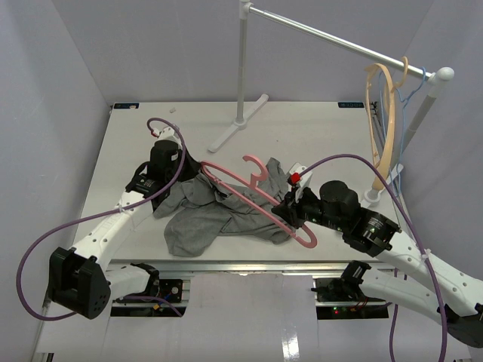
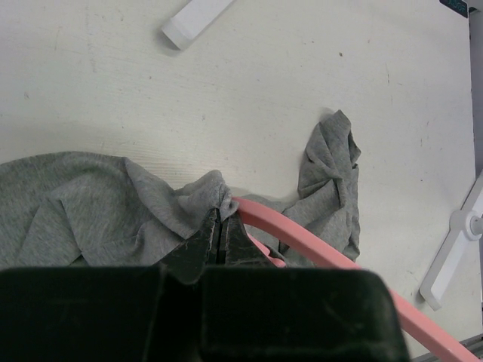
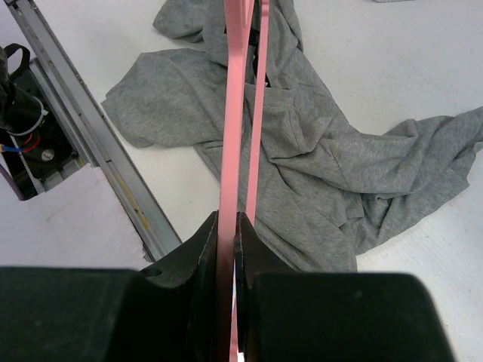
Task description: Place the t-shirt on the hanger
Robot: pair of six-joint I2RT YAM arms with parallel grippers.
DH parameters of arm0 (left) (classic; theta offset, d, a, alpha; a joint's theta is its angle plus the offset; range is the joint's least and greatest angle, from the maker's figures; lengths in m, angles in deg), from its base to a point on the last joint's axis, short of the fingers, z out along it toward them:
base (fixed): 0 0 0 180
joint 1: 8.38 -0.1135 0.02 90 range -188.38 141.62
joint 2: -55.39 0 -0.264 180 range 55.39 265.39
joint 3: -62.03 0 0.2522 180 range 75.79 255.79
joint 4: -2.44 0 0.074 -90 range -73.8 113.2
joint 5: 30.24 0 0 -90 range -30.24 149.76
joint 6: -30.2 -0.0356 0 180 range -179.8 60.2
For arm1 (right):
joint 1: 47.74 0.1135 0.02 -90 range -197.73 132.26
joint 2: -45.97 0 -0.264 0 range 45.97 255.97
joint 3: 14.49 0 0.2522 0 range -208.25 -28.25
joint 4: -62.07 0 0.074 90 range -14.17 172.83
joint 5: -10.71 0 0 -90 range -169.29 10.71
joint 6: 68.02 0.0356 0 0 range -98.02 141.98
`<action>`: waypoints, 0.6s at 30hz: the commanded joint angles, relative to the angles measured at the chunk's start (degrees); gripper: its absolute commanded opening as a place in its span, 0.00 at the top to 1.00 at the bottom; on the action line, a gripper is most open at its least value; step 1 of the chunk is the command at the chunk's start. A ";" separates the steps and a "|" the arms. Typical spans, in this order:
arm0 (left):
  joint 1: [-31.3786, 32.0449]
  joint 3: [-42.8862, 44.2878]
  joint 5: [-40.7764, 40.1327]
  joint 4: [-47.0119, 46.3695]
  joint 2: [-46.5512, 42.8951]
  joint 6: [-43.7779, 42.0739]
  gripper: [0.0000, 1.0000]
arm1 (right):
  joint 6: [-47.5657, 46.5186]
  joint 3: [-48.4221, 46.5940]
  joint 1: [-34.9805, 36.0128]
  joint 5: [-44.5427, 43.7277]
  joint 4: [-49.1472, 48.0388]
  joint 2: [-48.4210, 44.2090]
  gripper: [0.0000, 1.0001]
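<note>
The grey t-shirt (image 1: 200,222) lies crumpled on the white table (image 1: 317,136), on the arms' side of the clothes rack (image 1: 241,68) and well apart from its foot. One bunched sleeve or corner reaches back toward the rack. The pink hanger (image 1: 230,190) runs slantwise across the top of the cloth, with its hook pointing toward the rack's upright. Its far shoulder is off to the left of the rack's foot, and its near end hangs past the shirt's hem toward the table's front edge.

The left gripper (image 2: 219,226) sits to the left of the rack's foot. Its jaws are pressed together on a small fold of the t-shirt right where the hanger's shoulder end meets the fabric, so cloth and pink plastic touch at the fingertips. The right gripper (image 3: 226,226) is further from the rack, near the table's front rail. It is clenched on the hanger's thin bar, which passes straight between the fingers with the shirt spread beneath it. Whether the hanger rests on the cloth or is held just above it cannot be told.

On the rack's rail, at its right end, hang two more hangers side by side — a tan wooden hanger (image 1: 386,128) and a thin blue wire hanger (image 1: 400,121).
</note>
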 commanded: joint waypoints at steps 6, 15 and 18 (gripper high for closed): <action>-0.18 -3.27 9.16 -8.80 -6.33 -2.37 1.00 | 0.47 0.51 0.49 4.87 -3.79 -2.02 0.92; -0.18 -4.53 9.68 -8.77 -7.53 -3.60 1.00 | 0.62 -0.91 0.40 2.17 -1.44 -4.39 0.92; -0.18 -4.99 8.45 -7.67 -7.48 -3.73 1.00 | 0.51 -1.00 0.47 2.34 -0.59 -5.22 0.92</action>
